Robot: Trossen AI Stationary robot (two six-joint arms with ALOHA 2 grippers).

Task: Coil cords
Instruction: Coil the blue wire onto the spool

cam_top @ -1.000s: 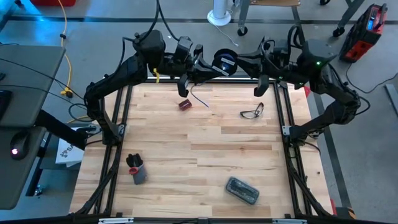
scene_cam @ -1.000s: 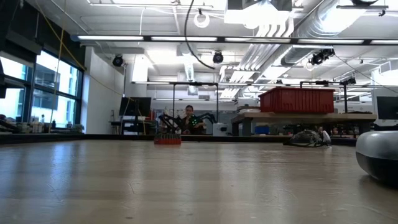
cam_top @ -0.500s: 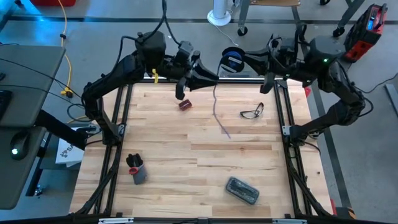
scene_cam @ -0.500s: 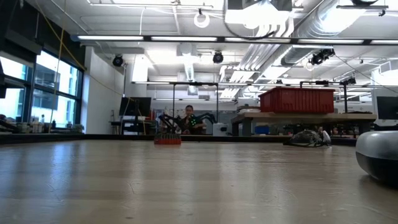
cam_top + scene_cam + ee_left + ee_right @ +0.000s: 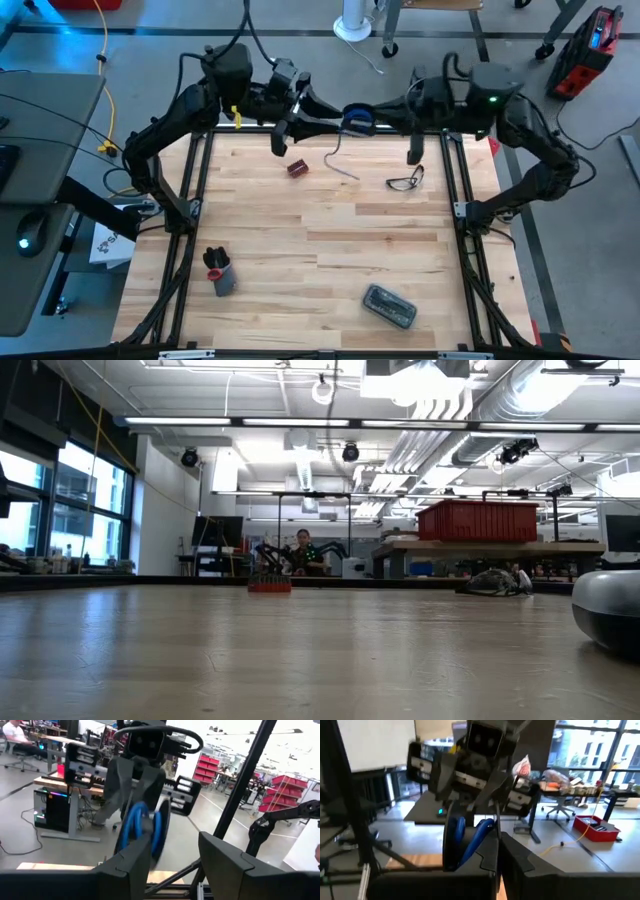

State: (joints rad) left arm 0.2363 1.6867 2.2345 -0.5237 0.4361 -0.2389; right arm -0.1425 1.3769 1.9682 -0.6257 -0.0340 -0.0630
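Above the table's far edge hangs a small black reel (image 5: 358, 118) wound with blue cord (image 5: 131, 827). My right gripper (image 5: 381, 118) is shut on it from the table's right side. My left gripper (image 5: 334, 122) stands open just to the reel's left, pointing level at it; in the left wrist view its fingers (image 5: 131, 862) spread in front of the reel (image 5: 159, 832). The cord's loose end (image 5: 340, 160) hangs from the reel and bends over the table's far part. My right gripper pinches the reel's thin black flange (image 5: 495, 827) between its two fingers, which come level from the table's right side. The reel is lifted clear of the table and stands on edge, with the cord's end slack below it. Whether my left gripper touches the reel, I cannot tell.
Dark-framed glasses (image 5: 405, 180) lie at the far right and a small red piece (image 5: 297, 167) at the far left. A black-and-grey object (image 5: 218, 272) lies near left, a grey case (image 5: 388, 305) near right. A yellow cable (image 5: 105, 60) hangs beyond the table's left.
The reel and my right gripper have come slightly toward the table's near edge. The cord's loose end, short beside my left gripper a second ago, swung out long over the table and now hangs bent under the reel.
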